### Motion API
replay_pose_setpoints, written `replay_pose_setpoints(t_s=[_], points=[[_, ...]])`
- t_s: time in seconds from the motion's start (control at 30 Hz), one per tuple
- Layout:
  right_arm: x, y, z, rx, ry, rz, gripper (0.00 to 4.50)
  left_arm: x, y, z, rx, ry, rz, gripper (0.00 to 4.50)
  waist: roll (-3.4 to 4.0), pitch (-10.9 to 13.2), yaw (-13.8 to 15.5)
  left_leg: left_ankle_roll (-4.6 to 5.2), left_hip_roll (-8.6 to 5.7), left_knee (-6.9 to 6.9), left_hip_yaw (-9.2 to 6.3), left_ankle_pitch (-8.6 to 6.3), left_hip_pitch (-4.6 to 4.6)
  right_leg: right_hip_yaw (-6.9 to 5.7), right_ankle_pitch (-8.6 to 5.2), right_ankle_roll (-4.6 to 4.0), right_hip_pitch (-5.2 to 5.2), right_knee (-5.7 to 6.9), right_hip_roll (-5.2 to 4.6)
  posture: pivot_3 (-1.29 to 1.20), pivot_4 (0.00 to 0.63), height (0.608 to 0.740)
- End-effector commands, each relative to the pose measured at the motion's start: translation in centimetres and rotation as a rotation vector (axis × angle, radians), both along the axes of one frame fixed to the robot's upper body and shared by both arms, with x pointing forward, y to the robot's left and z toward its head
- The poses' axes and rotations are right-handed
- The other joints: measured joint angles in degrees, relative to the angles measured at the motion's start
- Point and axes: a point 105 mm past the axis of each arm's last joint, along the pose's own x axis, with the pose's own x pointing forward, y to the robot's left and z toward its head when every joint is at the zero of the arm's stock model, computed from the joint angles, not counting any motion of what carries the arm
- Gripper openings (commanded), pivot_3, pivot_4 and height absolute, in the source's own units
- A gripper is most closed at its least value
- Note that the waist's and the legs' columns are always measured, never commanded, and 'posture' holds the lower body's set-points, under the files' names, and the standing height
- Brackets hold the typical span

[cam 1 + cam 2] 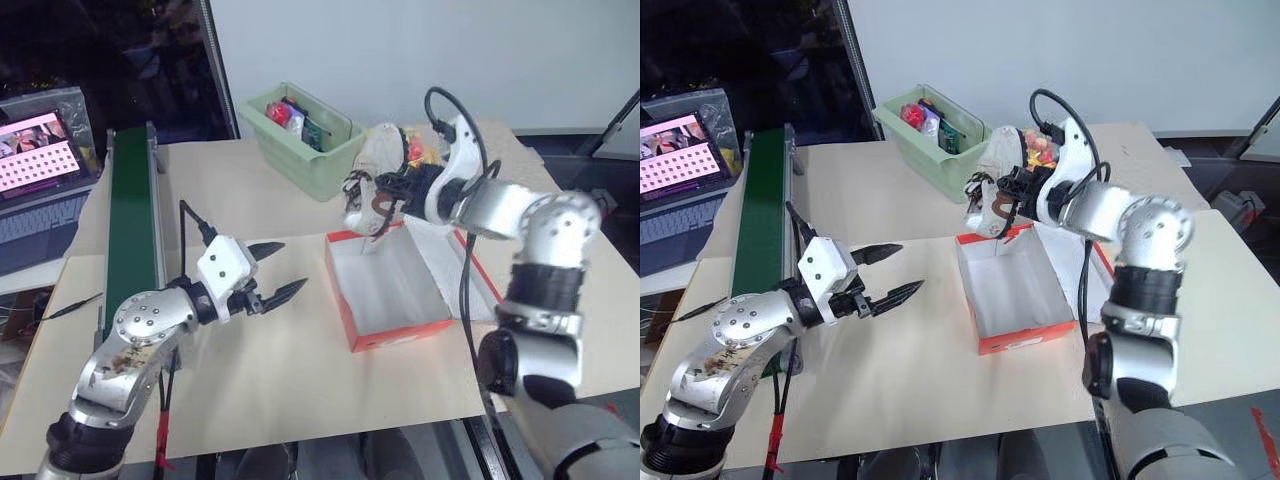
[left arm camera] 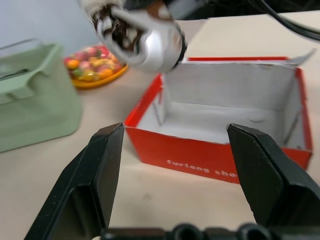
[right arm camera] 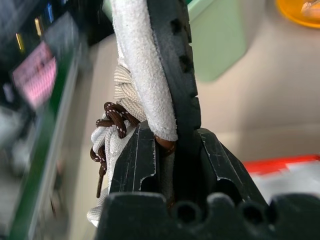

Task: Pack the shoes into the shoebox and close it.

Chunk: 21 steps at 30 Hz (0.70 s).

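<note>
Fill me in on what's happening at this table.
The robot is packing shoes. Its right tool is shut on a small off-white sneaker with dark laces, holding it in the air over the far end of the open red-orange cardboard shoebox, whose white inside looks empty. The left tool is open and holds nothing, above the tan table to the box's left. A pale green plastic bin stands behind.

Even, bright indoor light falls from above on the beige tabletop (image 1: pixel 300 390), leaving only soft, faint shadows beside the open red-orange cardboard shoebox with white inside (image 1: pixel 400 290), while the far left background behind the glowing pink laptop screen (image 1: pixel 35 150) lies dark. In the left wrist view the off-white sneaker with dark laces (image 2: pixel 135 35) and the pale green plastic bin (image 2: pixel 35 95) are blurred. In the right wrist view the left background smears into streaks, though the sneaker's suede edge is sharp.
</note>
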Motion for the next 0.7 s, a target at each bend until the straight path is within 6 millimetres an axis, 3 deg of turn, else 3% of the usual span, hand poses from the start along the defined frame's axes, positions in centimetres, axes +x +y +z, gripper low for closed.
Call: replay_pose_setpoints(t_s=[0.03, 0.1, 0.3, 0.7], points=[[-1.6, -0.2, 0.2, -0.119, 0.071, 0.121, 0.84, -0.6, -1.4, 0.2, -0.017, 0.003, -0.104, 3.51, 0.00, 0.0, 0.0, 0.02, 0.02, 0.00, 0.02, -0.01, -0.01, 0.00, 0.01, -0.02, 0.01, 0.02, 0.02, 0.00, 0.150, 0.740], [-2.2, -0.5, -0.5, -0.188, 0.119, 0.173, 0.84, -0.9, -2.1, -0.2, -0.022, 0.023, -0.145, 3.51, 0.00, 0.0, 0.0, 0.05, 0.06, 0.01, 0.04, -0.03, -0.04, -0.01, 0.03, -0.04, 0.02, 0.01, 0.08, 0.00, 0.150, 0.740], [-3.4, -2.9, -5.3, -0.372, 0.312, 0.213, 0.84, -1.6, -3.2, -0.5, -0.039, 0.043, -0.186, 3.51, -0.01, 0.0, -0.1, 0.07, 0.11, 0.05, 0.11, -0.04, -0.09, -0.03, 0.04, -0.05, 0.01, -0.05, 0.12, 0.00, 0.150, 0.740], [-1.9, -4.0, -9.3, -0.428, 0.405, 0.183, 0.84, -2.1, -3.4, -0.2, -0.065, 0.042, -0.150, 3.51, -0.01, 0.0, 0.1, 0.11, 0.15, 0.13, 0.19, -0.07, -0.09, 0.03, 0.07, -0.09, -0.01, -0.06, 0.23, 0.00, 0.150, 0.740]])
